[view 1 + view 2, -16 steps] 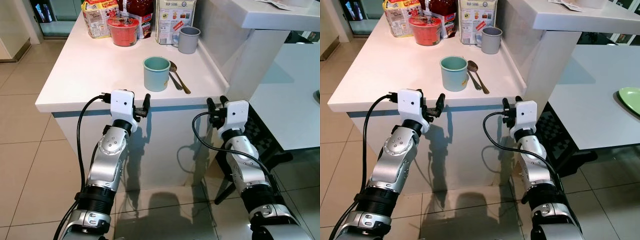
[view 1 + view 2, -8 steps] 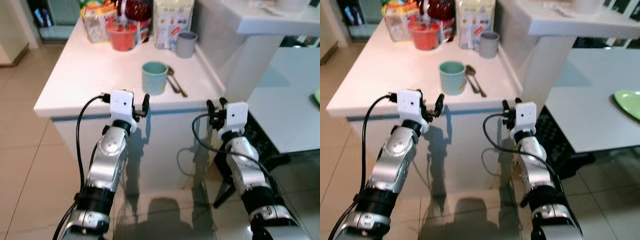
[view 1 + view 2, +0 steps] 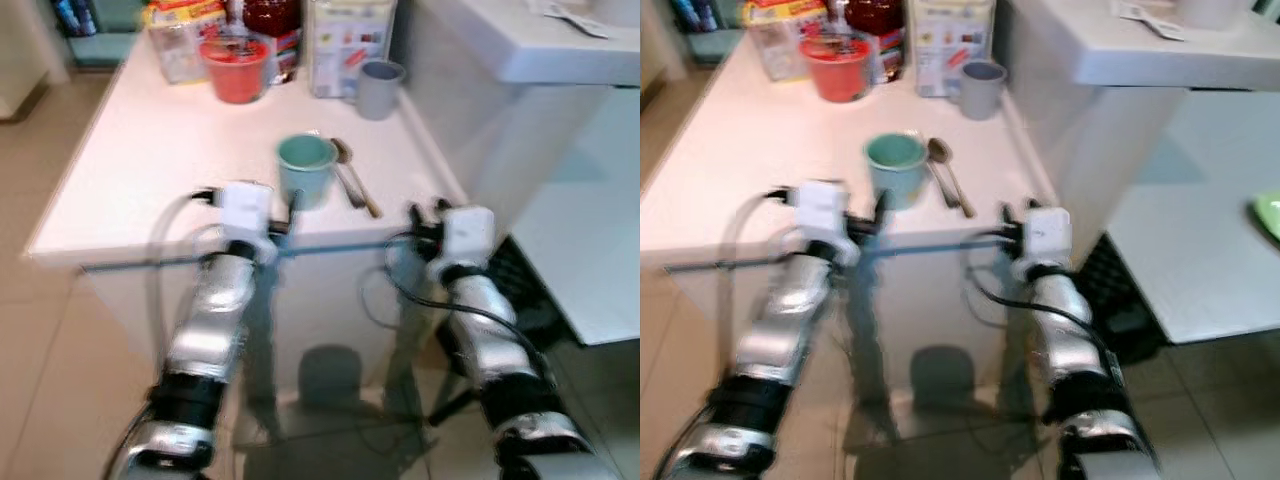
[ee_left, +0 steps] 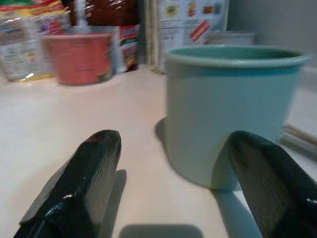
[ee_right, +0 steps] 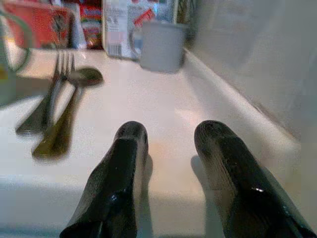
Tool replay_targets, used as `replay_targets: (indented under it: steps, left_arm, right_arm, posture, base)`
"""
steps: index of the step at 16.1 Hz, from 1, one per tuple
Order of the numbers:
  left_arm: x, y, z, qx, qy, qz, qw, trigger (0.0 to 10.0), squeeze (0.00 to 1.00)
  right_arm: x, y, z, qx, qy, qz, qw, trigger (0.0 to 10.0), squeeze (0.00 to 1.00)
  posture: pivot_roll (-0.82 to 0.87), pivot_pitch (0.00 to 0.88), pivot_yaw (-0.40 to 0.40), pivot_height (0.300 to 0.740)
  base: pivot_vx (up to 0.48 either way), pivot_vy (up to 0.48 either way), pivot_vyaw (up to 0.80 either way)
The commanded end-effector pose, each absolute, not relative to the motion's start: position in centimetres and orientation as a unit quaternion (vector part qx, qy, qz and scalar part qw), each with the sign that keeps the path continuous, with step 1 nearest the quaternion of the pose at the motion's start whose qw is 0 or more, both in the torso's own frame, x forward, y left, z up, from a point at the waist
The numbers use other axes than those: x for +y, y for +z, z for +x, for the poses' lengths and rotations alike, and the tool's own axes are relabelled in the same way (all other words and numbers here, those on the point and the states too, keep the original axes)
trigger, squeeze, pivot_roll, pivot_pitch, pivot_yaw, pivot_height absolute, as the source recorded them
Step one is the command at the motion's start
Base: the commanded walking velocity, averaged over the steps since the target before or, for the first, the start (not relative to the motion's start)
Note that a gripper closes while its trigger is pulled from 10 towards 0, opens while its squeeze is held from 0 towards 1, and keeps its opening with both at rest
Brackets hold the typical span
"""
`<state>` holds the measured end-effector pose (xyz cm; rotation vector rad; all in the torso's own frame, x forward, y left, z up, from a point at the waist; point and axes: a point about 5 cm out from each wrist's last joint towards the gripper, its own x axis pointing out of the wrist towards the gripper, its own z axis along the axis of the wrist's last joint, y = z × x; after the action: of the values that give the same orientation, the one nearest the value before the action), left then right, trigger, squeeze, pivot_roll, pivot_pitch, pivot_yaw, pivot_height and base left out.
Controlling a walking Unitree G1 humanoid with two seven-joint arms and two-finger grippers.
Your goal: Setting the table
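Observation:
A teal cup (image 3: 305, 170) stands near the front edge of the white counter (image 3: 140, 150). A spoon (image 3: 356, 186) and a fork (image 5: 45, 101) lie just right of it. My left gripper (image 4: 173, 144) is open at the counter's edge, and the cup (image 4: 230, 111) stands just beyond its fingertips, a little to the right of centre. My right gripper (image 5: 168, 139) is open and empty, low over the counter's front edge to the right of the spoon (image 5: 69, 106). Both head views are blurred.
At the back of the counter stand a grey mug (image 3: 378, 88), a red bowl (image 3: 236, 72) and food packets (image 3: 345, 40). A raised white ledge (image 3: 530, 50) borders the right side. Lower at the right is a white table (image 3: 590, 270) with a green plate (image 3: 1270, 212).
The whole picture has shifted and blurred, so the camera has moved closer to the counter. Both grippers now reach the counter's front edge, the left one near the cup.

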<state>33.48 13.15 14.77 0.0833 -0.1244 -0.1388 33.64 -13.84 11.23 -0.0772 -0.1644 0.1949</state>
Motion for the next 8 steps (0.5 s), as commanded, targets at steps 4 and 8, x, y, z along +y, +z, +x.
replay_targets:
  steps: [4, 8]
  left_arm:
    - [11.22, 14.68, 33.26, -0.063, -0.098, 0.036, 0.993, 10.0, 0.0]
    - [11.22, 14.76, 33.29, -0.063, -0.097, 0.037, 0.993, 10.0, 0.0]
  right_arm:
    - [-15.42, 11.13, 33.47, -0.08, 0.077, -0.046, 0.993, 10.0, 0.0]
    - [-15.33, 11.1, 33.42, -0.08, 0.079, -0.045, 0.993, 10.0, 0.0]
  posture:
    - [-0.01, 0.0, -0.034, 0.74]
    - [-0.01, 0.0, -0.034, 0.74]
  base:
    - [0.0, 0.0, 0.0]
    - [0.0, 0.0, 0.0]
